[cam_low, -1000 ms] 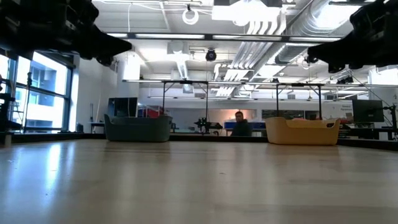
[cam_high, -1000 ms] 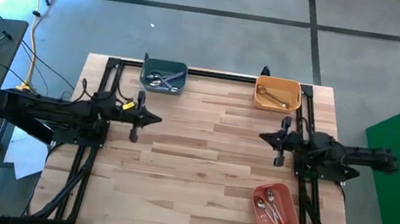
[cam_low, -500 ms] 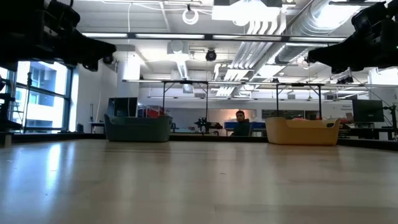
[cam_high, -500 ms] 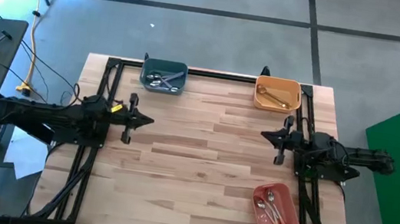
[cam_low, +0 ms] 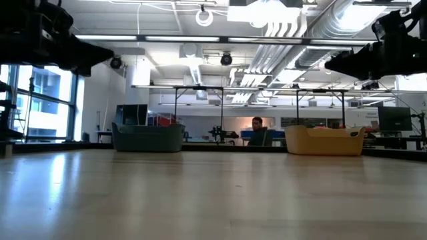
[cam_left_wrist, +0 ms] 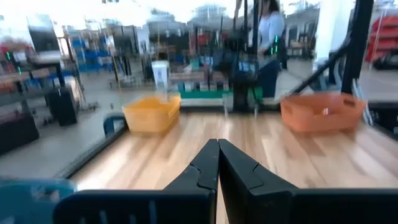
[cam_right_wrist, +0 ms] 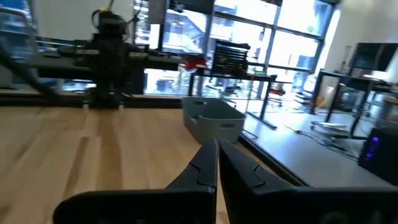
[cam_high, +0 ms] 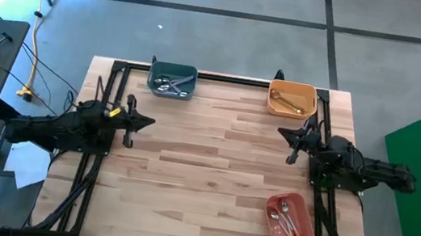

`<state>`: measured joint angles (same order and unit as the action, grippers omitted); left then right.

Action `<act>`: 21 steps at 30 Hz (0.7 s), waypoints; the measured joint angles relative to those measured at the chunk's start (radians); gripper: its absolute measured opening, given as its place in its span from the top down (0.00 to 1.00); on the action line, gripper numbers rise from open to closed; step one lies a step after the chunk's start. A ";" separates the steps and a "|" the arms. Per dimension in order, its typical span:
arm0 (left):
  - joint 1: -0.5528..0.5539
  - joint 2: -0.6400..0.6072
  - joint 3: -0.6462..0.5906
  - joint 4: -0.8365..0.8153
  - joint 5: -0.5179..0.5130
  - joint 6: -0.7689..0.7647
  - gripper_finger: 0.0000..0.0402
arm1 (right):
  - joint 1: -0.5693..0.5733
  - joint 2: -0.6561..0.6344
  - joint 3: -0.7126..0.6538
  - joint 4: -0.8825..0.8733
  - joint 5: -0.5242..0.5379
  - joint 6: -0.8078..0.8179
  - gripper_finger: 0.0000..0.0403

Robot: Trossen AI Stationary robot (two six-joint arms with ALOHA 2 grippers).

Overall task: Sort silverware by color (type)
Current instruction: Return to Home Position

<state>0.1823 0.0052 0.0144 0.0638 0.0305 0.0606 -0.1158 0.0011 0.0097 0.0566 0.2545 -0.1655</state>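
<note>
Three bins stand on the bench (cam_high: pixel 213 159), each holding sorted pieces.

- Teal bin (cam_high: pixel 175 67), far edge, left of centre: a small tangle of silver-headed pieces (cam_high: pixel 170 87). Handle colour is too small to tell.
- Orange bin (cam_high: pixel 294 84), far edge, right side: gold spoons (cam_high: pixel 287 104) lying across its floor.
- Red-pink bin (cam_high: pixel 285 196), near right corner, set at a slant: red-pink-handled utensils (cam_high: pixel 288 220) lying side by side along its length.

Left claw (cam_high: pixel 147 122): over the left side of the bench, nearer than the teal bin and apart from it, pointing toward the centre. It is clenched on nothing; in the left wrist view its fingers (cam_left_wrist: pixel 202 168) press together along their inner edges.

Right claw (cam_high: pixel 282 133): over the right side, between the orange bin and the red-pink bin, pointing toward the centre. It is clenched and empty too; in the right wrist view its fingers (cam_right_wrist: pixel 199 168) meet in a closed seam.

In the low view both arms hang well above the wood, at the upper corners. A person (cam_low: pixel 257 133) shows in the room behind the bench, between the teal and orange bins.
</note>
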 joint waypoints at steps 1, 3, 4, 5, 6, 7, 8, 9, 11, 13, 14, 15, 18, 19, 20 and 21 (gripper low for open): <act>-0.001 -0.002 -0.003 -0.024 -0.002 -0.006 1.00 | -0.008 0.000 0.000 0.000 0.003 0.000 1.00; -0.006 -0.001 -0.001 -0.031 -0.008 -0.005 1.00 | -0.025 0.000 0.000 0.001 0.010 0.005 1.00; -0.007 -0.003 -0.001 -0.046 -0.018 -0.005 1.00 | -0.033 0.000 0.000 0.002 0.014 0.005 1.00; -0.007 -0.001 -0.002 -0.050 -0.027 -0.009 1.00 | -0.041 0.000 0.000 0.002 0.023 0.004 1.00; -0.007 -0.002 -0.003 -0.042 -0.032 -0.016 1.00 | -0.050 0.003 0.000 0.002 0.033 0.004 1.00; -0.007 -0.002 -0.003 -0.021 -0.033 -0.015 1.00 | -0.058 0.006 0.000 0.005 0.038 0.004 1.00; -0.007 -0.002 -0.003 -0.003 -0.036 -0.009 1.00 | -0.066 0.006 0.000 0.003 0.044 0.003 1.00; -0.007 -0.003 -0.001 0.007 -0.040 -0.004 1.00 | -0.074 0.006 0.000 0.004 0.046 0.002 1.00; -0.007 -0.002 -0.001 -0.006 -0.052 -0.004 1.00 | -0.089 0.015 0.000 0.005 0.045 0.001 1.00; -0.007 -0.001 -0.001 -0.032 -0.055 -0.037 1.00 | -0.096 0.028 0.000 0.003 0.044 0.020 1.00; -0.007 0.004 -0.001 -0.050 -0.055 -0.054 1.00 | -0.098 0.035 0.000 0.003 0.043 0.031 1.00; -0.007 0.011 -0.002 -0.057 -0.054 -0.061 1.00 | -0.099 0.041 0.000 0.003 0.042 0.031 1.00; -0.007 0.021 -0.002 -0.057 -0.054 -0.062 1.00 | -0.099 0.055 0.000 0.003 0.038 0.028 1.00; -0.007 0.027 -0.002 -0.052 -0.054 -0.051 1.00 | -0.099 0.058 0.000 0.003 0.036 0.032 1.00; -0.007 0.030 -0.002 -0.057 -0.054 -0.036 1.00 | -0.099 0.058 0.000 0.003 0.035 0.033 1.00; -0.007 0.031 -0.002 -0.057 -0.054 -0.023 1.00 | -0.099 0.058 0.000 0.003 0.034 0.029 1.00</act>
<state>0.1753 0.0364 0.0120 0.0066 -0.0235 0.0379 -0.2153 0.0593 0.0093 0.0597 0.2884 -0.1361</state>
